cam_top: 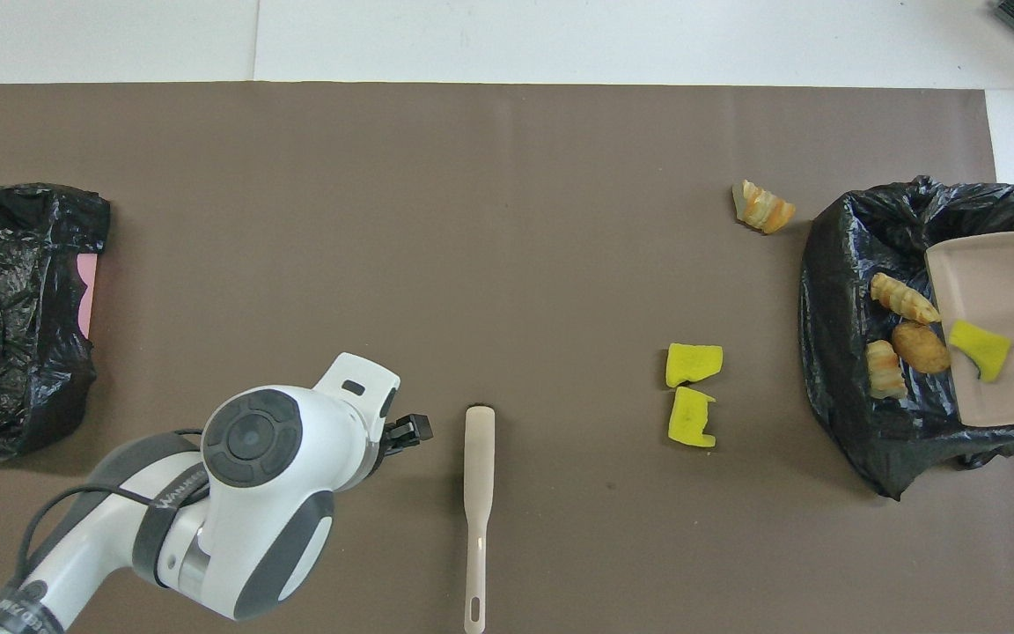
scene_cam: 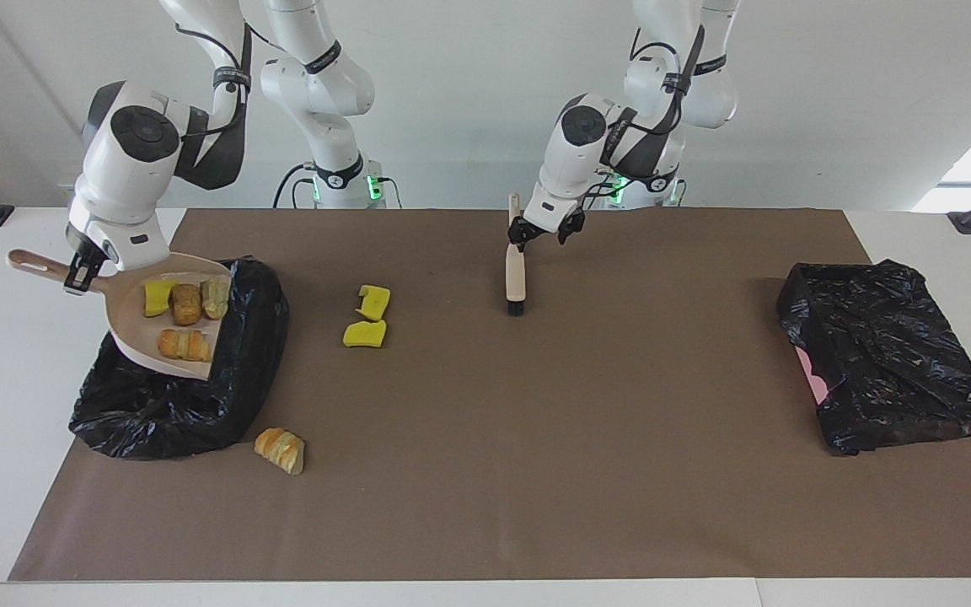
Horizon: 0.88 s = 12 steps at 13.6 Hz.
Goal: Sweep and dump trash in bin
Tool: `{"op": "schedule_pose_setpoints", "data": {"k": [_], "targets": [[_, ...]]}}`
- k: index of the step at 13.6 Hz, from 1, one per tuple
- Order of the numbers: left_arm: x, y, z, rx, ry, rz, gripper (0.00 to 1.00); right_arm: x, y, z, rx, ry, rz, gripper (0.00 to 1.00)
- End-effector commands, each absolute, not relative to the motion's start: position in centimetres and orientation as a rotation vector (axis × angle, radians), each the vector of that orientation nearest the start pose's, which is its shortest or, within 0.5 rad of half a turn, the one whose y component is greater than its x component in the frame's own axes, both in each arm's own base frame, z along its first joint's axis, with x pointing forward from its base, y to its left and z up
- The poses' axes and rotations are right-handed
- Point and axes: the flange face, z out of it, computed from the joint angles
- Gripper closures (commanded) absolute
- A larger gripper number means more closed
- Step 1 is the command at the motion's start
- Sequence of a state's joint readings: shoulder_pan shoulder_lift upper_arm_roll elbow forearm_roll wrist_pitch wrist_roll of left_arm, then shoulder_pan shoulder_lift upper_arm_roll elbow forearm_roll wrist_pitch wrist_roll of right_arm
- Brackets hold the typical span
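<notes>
Beige dustpan point(scene_cam: 167, 324) clamped in my right gripper point(scene_cam: 81, 274), tilted over the bin point(scene_cam: 237, 379), trash point(scene_cam: 186, 305) sliding. My left gripper point(scene_cam: 546, 233) hangs open beside the brush point(scene_cam: 516, 274).

There are two bins, each lined with a black bag: one point(scene_cam: 174, 396) at the right arm's end of the desk and one point(scene_cam: 890, 354) at the left arm's end. There is one dustpan point(scene_cam: 167, 324) and one brush point(scene_cam: 516, 270). I count three yellow sponge pieces: one point(scene_cam: 157, 297) on the dustpan and two point(scene_cam: 374, 301) point(scene_cam: 365, 335) on the desk. There are four bread chunks: three point(scene_cam: 186, 303) point(scene_cam: 215, 298) point(scene_cam: 183, 345) on the dustpan and one point(scene_cam: 281, 449) on the desk.
</notes>
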<state>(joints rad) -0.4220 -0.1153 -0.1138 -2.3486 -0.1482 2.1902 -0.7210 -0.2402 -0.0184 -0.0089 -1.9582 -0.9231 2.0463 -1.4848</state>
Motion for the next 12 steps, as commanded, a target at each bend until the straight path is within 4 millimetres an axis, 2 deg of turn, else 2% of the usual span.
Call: {"op": "schedule_pose_setpoints", "data": {"k": [1, 3, 5, 9, 12], "targets": [[43.0, -19.9, 37.9, -3.155, -0.338, 0.197, 0.00, 53.1, -18.5, 54.1, 1.592, 1.776, -0.764, 1.00], [44.3, -15.7, 38.8, -3.174, -0.265, 0.194, 0.00, 52.2, -18.4, 56.1, 1.591, 1.760, -0.769, 1.00], [44.9, -11.9, 39.7, -3.185, -0.163, 0.224, 0.00, 51.9, -18.4, 57.2, 1.551, 1.745, -0.792, 1.00], [46.3, -6.7, 41.2, -3.166, -0.019, 0.203, 0.00, 52.1, -17.9, 57.7, 1.462, 1.723, -0.848, 1.00], [48.0, -4.4, 44.7, -3.170, 0.034, 0.199, 0.00, 51.9, -17.8, 58.9, 1.401, 1.674, -0.886, 1.00]]}}
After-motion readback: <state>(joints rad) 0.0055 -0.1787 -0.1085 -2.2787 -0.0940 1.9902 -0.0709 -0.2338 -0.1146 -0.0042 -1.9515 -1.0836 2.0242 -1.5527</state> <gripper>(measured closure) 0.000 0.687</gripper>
